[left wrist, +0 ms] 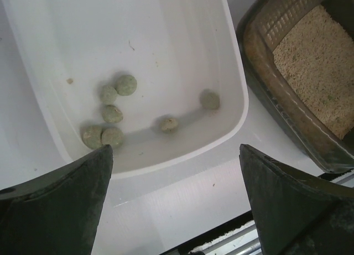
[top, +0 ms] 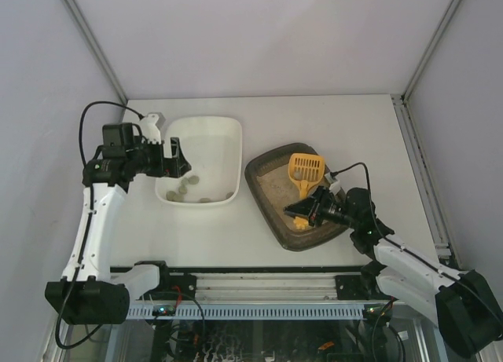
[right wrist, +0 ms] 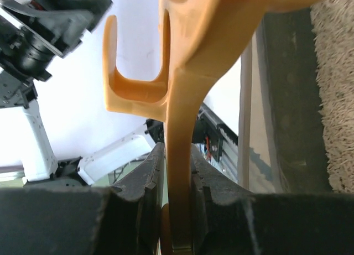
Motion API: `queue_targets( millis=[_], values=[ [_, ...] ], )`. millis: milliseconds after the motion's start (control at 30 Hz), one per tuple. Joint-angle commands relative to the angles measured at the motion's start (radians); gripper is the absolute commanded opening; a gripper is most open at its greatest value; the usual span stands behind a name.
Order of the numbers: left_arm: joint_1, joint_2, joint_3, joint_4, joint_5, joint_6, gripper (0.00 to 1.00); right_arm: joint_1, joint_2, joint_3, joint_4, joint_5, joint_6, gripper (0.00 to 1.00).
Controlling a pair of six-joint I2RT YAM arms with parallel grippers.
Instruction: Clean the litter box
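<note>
The litter box [top: 253,181] is a dark tray with beige litter [top: 279,191], right of centre; its corner also shows in the left wrist view [left wrist: 265,100]. An orange slotted scoop [top: 305,168] is tilted over it, head toward the far end. My right gripper [top: 302,213] is shut on the scoop's handle [right wrist: 180,155], the pads pressed on both sides. My left gripper [top: 179,159] hangs wide open over the near left part of the white tub [top: 236,154], with nothing between its fingers [left wrist: 66,199].
The white tub [left wrist: 232,72] holds several greenish-grey clumps [left wrist: 113,114] near its front wall. It stands just left of the litter box, with a narrow strip of table between them. The arms' mounting rail [top: 251,287] runs along the near edge.
</note>
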Motion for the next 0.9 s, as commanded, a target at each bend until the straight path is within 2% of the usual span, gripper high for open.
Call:
queue_targets(
  millis=[0,133,200,267,367,433,467,533,633,767,867],
  values=[
    [0.041,-0.035,0.091,-0.050,0.013,0.005,1.00,0.028,0.020,0.029,0.109,-0.008,0.013,0.00],
    [0.060,-0.012,0.111,-0.077,0.000,0.001,1.00,0.051,0.001,0.072,0.018,0.024,-0.036,0.00],
    [0.061,-0.019,0.102,-0.063,-0.028,-0.010,1.00,0.045,0.013,0.070,0.047,0.004,-0.013,0.00],
    [0.062,-0.018,0.097,-0.053,-0.044,-0.011,1.00,0.032,-0.002,0.047,0.094,0.047,0.030,0.00],
    [0.062,0.007,0.111,-0.072,-0.063,-0.009,1.00,0.059,0.079,0.094,0.124,-0.009,0.032,0.00],
    [0.062,0.034,0.147,-0.110,-0.067,0.004,1.00,0.051,0.087,0.092,0.164,0.010,0.061,0.00],
    [0.063,0.047,0.170,-0.129,-0.075,0.012,1.00,0.044,0.077,0.109,0.121,0.032,0.042,0.00],
    [0.062,0.069,0.214,-0.154,-0.097,0.029,1.00,0.040,0.078,0.234,-0.116,0.071,-0.080,0.00],
    [0.063,0.091,0.257,-0.174,-0.159,0.055,1.00,0.069,0.164,0.434,-0.343,0.116,-0.238,0.00],
    [0.071,0.108,0.280,-0.166,-0.260,0.062,1.00,0.116,0.385,0.668,-0.509,0.116,-0.334,0.00],
    [0.073,0.146,0.294,-0.176,-0.373,0.019,1.00,0.176,0.613,0.893,-0.655,0.139,-0.435,0.00]
  ],
)
